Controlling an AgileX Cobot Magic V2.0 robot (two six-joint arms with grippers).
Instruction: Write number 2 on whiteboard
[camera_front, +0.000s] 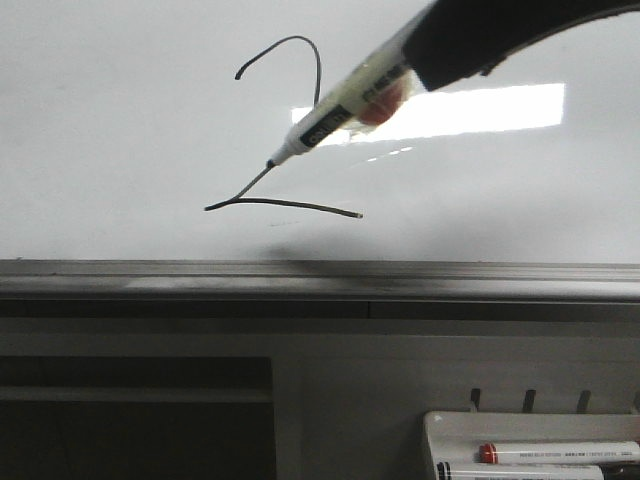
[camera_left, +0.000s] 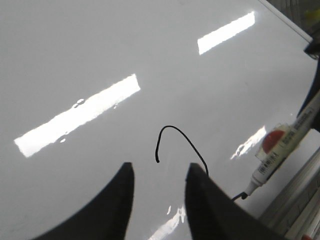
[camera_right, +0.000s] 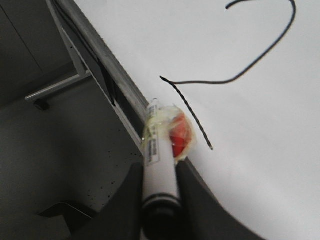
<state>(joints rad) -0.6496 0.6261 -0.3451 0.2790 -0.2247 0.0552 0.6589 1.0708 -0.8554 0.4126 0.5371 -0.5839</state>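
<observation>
Seemingly finished, the number 2 (camera_front: 285, 150) is drawn on the whiteboard (camera_front: 120, 120); a marker (camera_front: 335, 115) is pinched at two o'clock by the right gripper (camera_right: 160, 187), while the left gripper (camera_left: 159, 200) is spread

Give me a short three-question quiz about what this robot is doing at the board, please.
1. True or false: the right gripper holds a marker.
2. The 2 on the whiteboard is drawn in: A) red B) black C) blue
3. What lies in the tray below the board?

Key:
1. True; it grips the marker between its fingers.
2. B.
3. Two more markers, one with a red band.
</observation>
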